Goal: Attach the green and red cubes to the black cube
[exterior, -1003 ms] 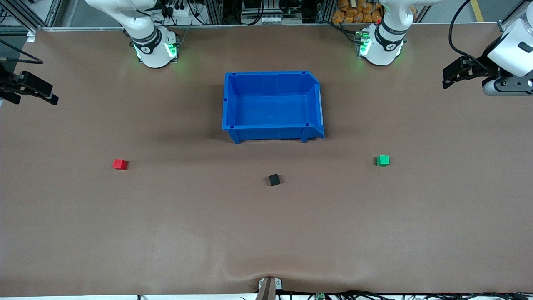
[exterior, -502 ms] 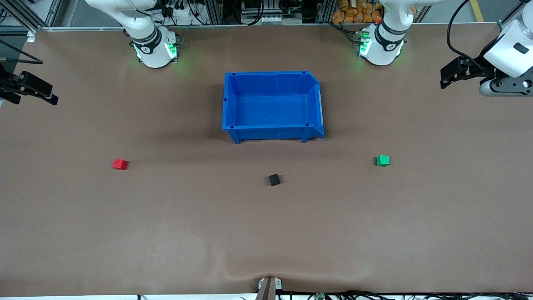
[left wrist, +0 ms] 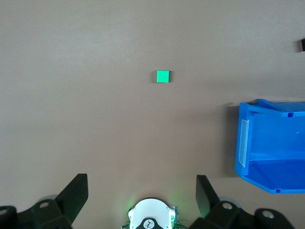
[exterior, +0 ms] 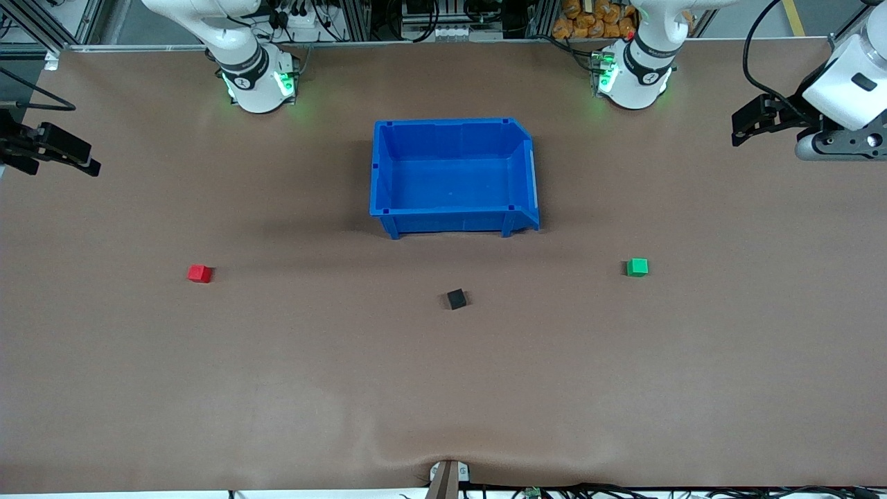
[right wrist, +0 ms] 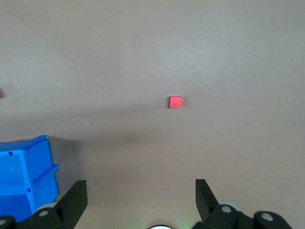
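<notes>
Hovering at table ends — left gripper (exterior: 745, 128), right gripper (exterior: 83, 163) — jaws apart.

table (exterior: 277, 388): matt brown covering, smooth, faintly rippled
bin (exterior: 383, 173): glossy blue plastic
black cube (exterior: 456, 299): matt
arm shells (exterior: 856, 80): glossy white plastic

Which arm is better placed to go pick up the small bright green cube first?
Left. The left gripper hangs open at that end of the table, where the small bright green cube lies. The right gripper, also open, is nearer the red cube.
</notes>
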`<state>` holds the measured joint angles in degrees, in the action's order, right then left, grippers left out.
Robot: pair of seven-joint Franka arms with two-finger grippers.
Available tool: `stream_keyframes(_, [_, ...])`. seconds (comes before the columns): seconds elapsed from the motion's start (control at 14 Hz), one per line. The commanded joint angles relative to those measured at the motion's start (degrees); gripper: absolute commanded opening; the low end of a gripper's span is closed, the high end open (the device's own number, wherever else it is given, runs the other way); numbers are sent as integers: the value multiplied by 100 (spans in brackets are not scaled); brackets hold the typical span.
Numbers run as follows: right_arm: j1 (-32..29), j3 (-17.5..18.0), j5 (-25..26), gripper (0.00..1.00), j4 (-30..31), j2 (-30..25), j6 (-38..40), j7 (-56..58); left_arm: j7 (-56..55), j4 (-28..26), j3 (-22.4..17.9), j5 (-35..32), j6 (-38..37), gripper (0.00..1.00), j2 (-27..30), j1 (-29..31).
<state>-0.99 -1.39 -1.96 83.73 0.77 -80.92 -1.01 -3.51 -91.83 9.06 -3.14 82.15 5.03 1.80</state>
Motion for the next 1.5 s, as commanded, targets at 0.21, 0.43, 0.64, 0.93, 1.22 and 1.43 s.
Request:
stream_keyframes(0.21, [-15,-46,-94,100,56,99,-37,22,114,-186,52,24,-41,100,165,84])
stream_keyframes(0.43, [-102,-46,-103,100,56,221,-46,13,105,-247,52,24,-15,100,104,92])
stream_keyframes(0.64, [-147,-55,-94,100,56,275,-46,13,17,-475,52,24,143,100,86,75])
stream_keyframes(0.93, [-147,-55,-68,100,135,362,-73,-4,8,-783,52,24,345,100,86,84])
stream_keyframes(1.22, [-147,-55,-15,100,179,442,-134,-4,8,-1039,52,15,574,100,69,119])
stream_keyframes(1.43, [-147,-55,-6,100,223,450,-213,-4,-1,-1249,52,15,715,100,60,127])
